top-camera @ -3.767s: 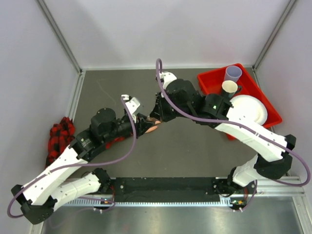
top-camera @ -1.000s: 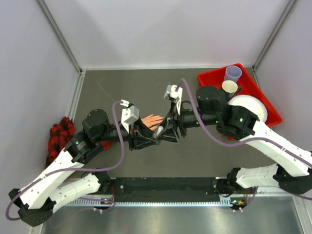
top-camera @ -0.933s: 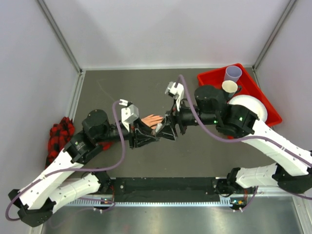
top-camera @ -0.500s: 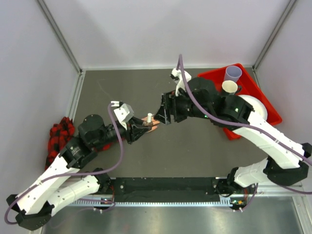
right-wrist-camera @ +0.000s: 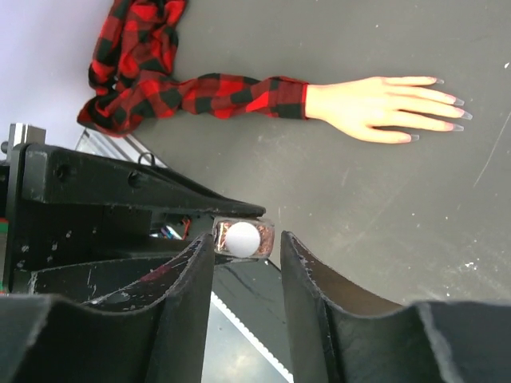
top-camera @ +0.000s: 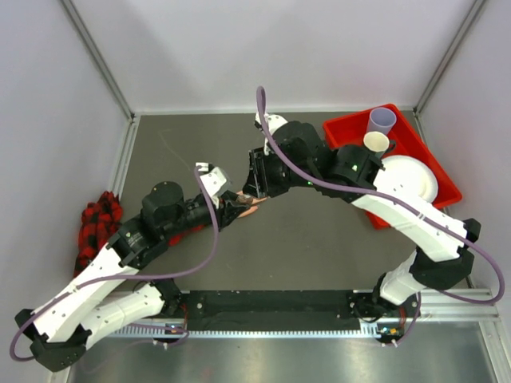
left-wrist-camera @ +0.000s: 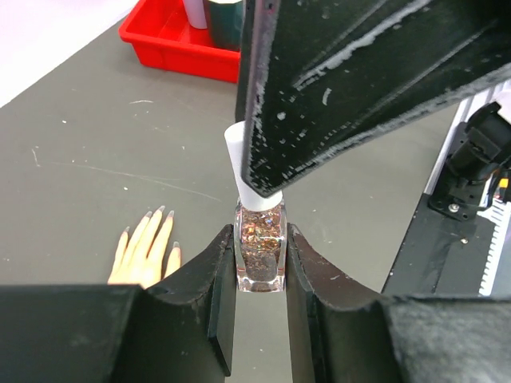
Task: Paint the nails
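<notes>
The right gripper, partly open, has moved over the cap of the bottle the left gripper pinches, ready to open it before painting the nails.

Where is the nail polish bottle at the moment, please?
Left wrist view: the bottle is clamped in the left gripper, right of the mannequin hand.

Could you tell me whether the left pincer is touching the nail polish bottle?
Touching: in the left wrist view, the left pincer clamps the bottle, both fingers against its glass.
</notes>
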You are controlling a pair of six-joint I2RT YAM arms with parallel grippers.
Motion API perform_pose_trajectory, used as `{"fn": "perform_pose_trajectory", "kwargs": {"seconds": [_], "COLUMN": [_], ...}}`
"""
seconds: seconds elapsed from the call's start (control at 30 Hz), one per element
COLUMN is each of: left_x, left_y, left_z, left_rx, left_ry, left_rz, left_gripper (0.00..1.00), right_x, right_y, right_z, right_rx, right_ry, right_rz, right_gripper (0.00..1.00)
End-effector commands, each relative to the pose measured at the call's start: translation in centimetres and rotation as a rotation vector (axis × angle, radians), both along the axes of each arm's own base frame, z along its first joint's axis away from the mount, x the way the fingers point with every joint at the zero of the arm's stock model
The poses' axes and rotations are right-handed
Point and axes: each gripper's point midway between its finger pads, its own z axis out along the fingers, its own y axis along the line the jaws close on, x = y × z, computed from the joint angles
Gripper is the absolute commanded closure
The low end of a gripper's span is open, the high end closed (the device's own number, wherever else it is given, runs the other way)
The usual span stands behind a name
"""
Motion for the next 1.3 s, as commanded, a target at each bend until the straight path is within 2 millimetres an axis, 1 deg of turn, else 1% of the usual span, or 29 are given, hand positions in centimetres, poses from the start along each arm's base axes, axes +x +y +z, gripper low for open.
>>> {"fn": "perform_pose_trajectory", "kwargs": {"seconds": [0.0,0.1,0.17,0.3,0.43,0.53,0.57,0.6,0.67,0.83,1.0,1.27], "left_x": [0.6,0.6,0.6,0.3,0.0,-0.4,-0.4,-0.5,-0.6,-0.7,-0.7,-0.7], "left_y": [-0.2,-0.5,-0.6,-0.6,-0.5,-0.5,-0.6,-0.5,-0.5,-0.6,-0.7,-0.7], "left_z": [2.0,2.1,2.1,2.3,2.6,2.9,2.9,3.0,3.0,2.8,2.5,2.3], "left_rx": [-0.025,-0.027,-0.028,-0.039,-0.053,-0.064,-0.068,-0.07,-0.07,-0.065,-0.055,-0.05], "left_ry": [-0.065,-0.065,-0.065,-0.066,-0.07,-0.073,-0.073,-0.075,-0.075,-0.067,-0.058,-0.058], "left_rz": [0.005,-0.004,-0.01,-0.018,-0.023,-0.039,-0.042,-0.042,-0.048,-0.054,-0.059,-0.066], "left_gripper": [1.0,1.0,1.0,1.0,1.0,1.0,1.0,1.0,1.0,1.0,1.0,1.0], "right_x": [-1.0,-1.5,-1.5,-1.5,-1.6,-1.1,-1.4,-1.4,-1.3,-1.1,-0.9,-0.8], "right_y": [-0.1,0.2,0.4,0.3,0.3,0.1,0.3,0.3,0.3,0.1,-0.2,-0.5], "right_z": [1.3,1.0,1.0,0.9,0.6,0.5,0.3,0.5,0.4,1.0,1.3,1.1], "right_rx": [0.029,0.035,0.036,0.031,0.029,0.03,0.035,0.045,0.046,0.061,0.062,0.054], "right_ry": [-0.01,-0.005,-0.009,-0.011,-0.009,-0.01,0.005,-0.002,-0.001,-0.012,-0.025,-0.023], "right_rz": [0.041,0.078,0.088,0.095,0.094,0.082,0.101,0.1,0.1,0.089,0.078,0.073], "right_gripper": [0.62,0.58,0.57,0.6,0.59,0.59,0.59,0.6,0.6,0.62,0.62,0.66]}}
